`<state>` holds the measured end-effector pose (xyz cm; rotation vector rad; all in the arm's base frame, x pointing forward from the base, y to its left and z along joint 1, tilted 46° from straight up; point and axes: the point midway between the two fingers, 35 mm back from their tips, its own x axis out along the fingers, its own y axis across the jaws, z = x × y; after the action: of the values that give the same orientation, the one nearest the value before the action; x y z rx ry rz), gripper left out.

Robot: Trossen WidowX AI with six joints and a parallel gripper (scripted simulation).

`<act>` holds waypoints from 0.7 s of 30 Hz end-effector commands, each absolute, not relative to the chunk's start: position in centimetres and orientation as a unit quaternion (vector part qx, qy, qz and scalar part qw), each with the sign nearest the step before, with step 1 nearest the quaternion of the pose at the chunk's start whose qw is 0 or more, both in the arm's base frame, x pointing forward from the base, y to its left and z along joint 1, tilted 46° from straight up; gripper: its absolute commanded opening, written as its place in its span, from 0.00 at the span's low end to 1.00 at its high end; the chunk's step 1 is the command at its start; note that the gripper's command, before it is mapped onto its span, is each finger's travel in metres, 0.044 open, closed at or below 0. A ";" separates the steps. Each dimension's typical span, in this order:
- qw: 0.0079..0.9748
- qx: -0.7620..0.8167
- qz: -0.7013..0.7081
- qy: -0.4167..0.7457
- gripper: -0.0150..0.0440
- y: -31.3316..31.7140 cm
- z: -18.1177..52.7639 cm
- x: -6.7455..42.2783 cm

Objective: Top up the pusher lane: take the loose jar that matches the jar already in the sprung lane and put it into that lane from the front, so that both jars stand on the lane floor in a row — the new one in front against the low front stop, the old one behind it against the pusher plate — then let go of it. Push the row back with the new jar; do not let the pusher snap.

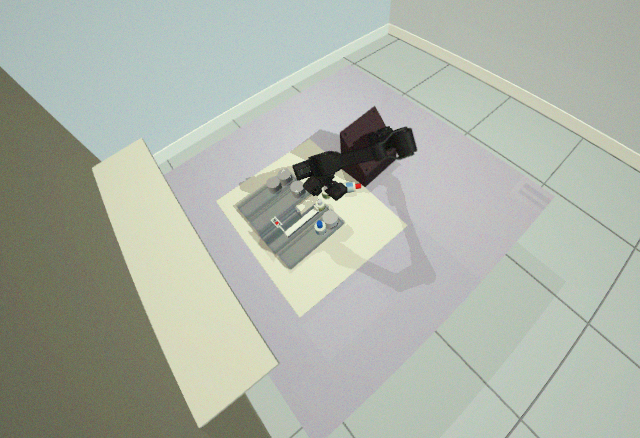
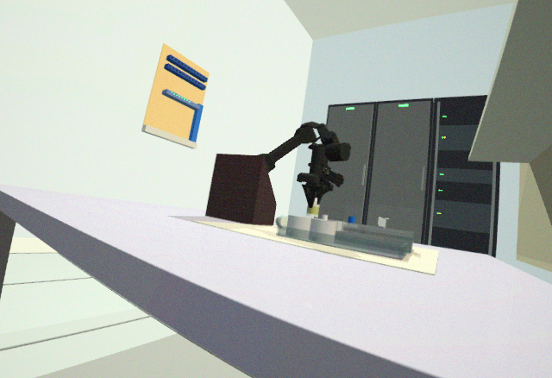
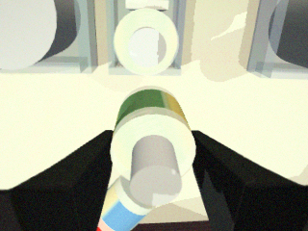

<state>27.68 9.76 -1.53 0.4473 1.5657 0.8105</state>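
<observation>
My gripper is shut on a jar with a green and yellow label and a grey cap. It holds this jar upright above the mat, in front of the sprung lane and roughly in line with it in the wrist view. The jar in the lane has a white shoulder and a pale cap. It stands at the lane's front, just behind the low front stop, with a white pusher part behind it. Its label is hidden in the wrist view.
A jar with a blue label and red cap lies on its side on the cream mat, near the arm's base. A blue-capped jar and a grey cylinder stand in a side lane. Other grey cylinders stand in lanes opposite.
</observation>
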 end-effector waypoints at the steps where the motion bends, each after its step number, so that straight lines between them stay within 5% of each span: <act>1: 0.613 0.199 0.351 0.680 0.25 10.2 -1.7 27.4; 21: 0.612 0.199 0.352 0.679 0.25 11.8 -3.1 27.3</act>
<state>27.10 11.66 -3.16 0.4534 1.5697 0.8090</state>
